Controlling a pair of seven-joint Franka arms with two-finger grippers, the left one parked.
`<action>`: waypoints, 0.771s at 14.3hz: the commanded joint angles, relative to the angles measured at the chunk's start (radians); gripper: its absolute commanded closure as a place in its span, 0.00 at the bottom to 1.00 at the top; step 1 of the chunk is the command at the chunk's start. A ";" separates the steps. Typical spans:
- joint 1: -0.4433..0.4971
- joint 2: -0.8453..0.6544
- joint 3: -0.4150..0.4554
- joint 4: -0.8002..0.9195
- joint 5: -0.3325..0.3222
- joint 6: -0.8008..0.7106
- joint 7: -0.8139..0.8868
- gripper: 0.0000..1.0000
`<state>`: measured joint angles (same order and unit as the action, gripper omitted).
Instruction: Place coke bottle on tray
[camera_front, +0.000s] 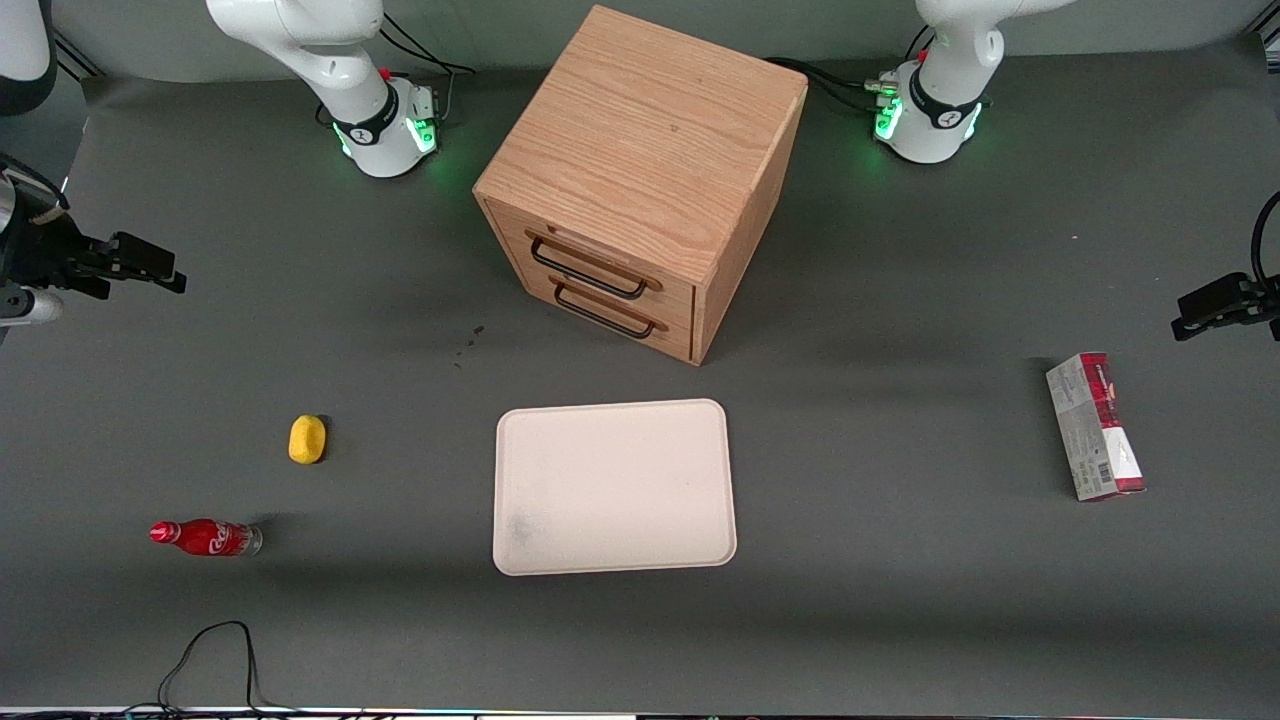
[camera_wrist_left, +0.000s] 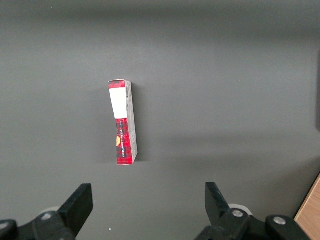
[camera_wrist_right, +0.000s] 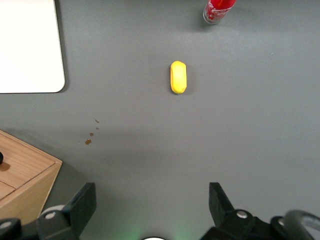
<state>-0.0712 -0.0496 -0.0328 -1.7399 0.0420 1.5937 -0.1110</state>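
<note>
Front view: your working arm's pincer (camera_front: 150, 268) hangs high over the tabletop (camera_front: 900, 600) at the working arm's end, well apart from every object, fingers pointing almost straight down at the table. In the right wrist view the pincer (camera_wrist_right: 152, 207) has its two fingers (camera_wrist_right: 82, 205) spread wide with bare tabletop between them. It holds nothing and touches nothing.

Count for you:
- One coke bottle (camera_front: 206, 537), lying on its side on the tabletop toward the working arm's end, nearer the front camera than the pincer. Its cap points away from the tray and its base toward it. The right wrist view catches only its base end (camera_wrist_right: 217, 11).
- One tray (camera_front: 614, 487), flat on the tabletop near the middle, in front of the cabinet's drawers. It has a faint grey smudge in the corner nearest the camera on the bottle's side. Bottle and tray are well apart.
- One yellow lump (camera_front: 307, 439), on the tabletop between pincer and bottle, a bit farther from the front camera than the bottle and apart from it.
- One wooden cabinet (camera_front: 640, 180), two drawers, each with a dark handle, set at an angle.
- One red-and-grey carton (camera_front: 1096, 426), lying flat toward the parked arm's end.
</note>
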 joint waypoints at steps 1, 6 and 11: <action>-0.016 0.013 0.014 0.037 0.032 -0.035 -0.022 0.00; -0.004 0.019 0.017 0.074 0.021 -0.092 -0.019 0.00; -0.001 0.013 0.017 0.079 0.018 -0.100 -0.015 0.00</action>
<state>-0.0711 -0.0425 -0.0164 -1.6848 0.0476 1.5141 -0.1153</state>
